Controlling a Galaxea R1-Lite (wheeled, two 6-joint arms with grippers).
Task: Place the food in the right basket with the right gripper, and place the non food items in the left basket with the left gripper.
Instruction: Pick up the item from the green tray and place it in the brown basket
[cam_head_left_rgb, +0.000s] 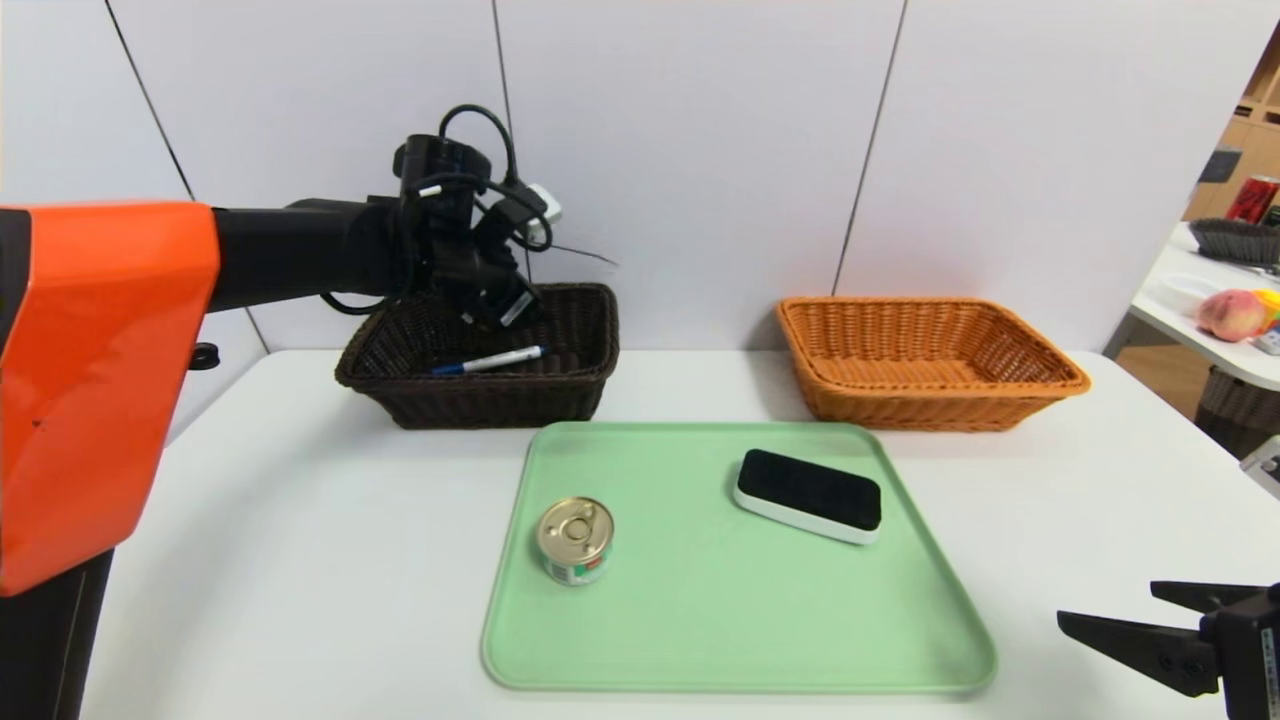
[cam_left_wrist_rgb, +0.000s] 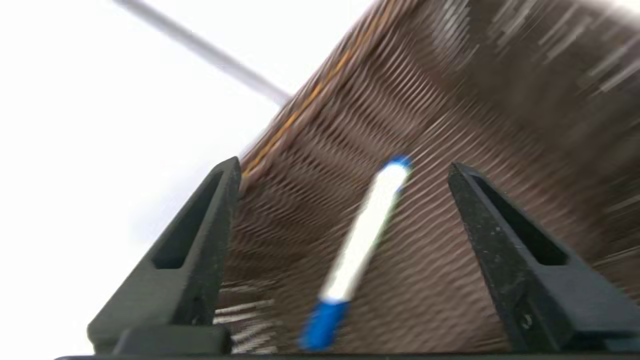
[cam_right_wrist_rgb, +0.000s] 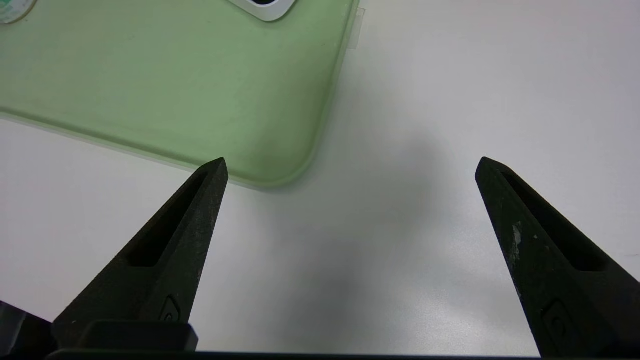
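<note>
Marker: the white marker (cam_head_left_rgb: 492, 359) with blue ends lies flat in my dark brown basket (cam_head_left_rgb: 585, 385), close to its front wall, long axis running along that wall, one blue end toward the basket's left side, the other toward its middle.
Marker, wrist view: it lies on the weave below and between my fingers (cam_left_wrist_rgb: 192, 250), touching neither.
Left gripper: my left gripper (cam_head_left_rgb: 490, 300) hangs over the brown basket's interior, tilted forward and down, fingers spread wide and grasping nothing.
Left arm: the orange-shelled arm reaches level from the table's left edge out to the basket at the back.
Eraser: the whiteboard eraser (cam_head_left_rgb: 808, 494) lies felt side up in the right rear part of the green tray (cam_head_left_rgb: 700, 640), long axis slanting from the tray's back middle toward its right edge.
Tin can: the tin can (cam_head_left_rgb: 575, 540) stands upright near the tray's left edge, gold pull-tab lid up.
Orange basket: the orange-tan basket (cam_head_left_rgb: 1040, 385) sits at the table's back, right of the brown one, well apart from it.
Right gripper: my right gripper (cam_head_left_rgb: 1130, 615) is parked above the table's front right corner, just off the tray's near right corner, pointing left toward the tray, fingers spread and grasping nothing.
</note>
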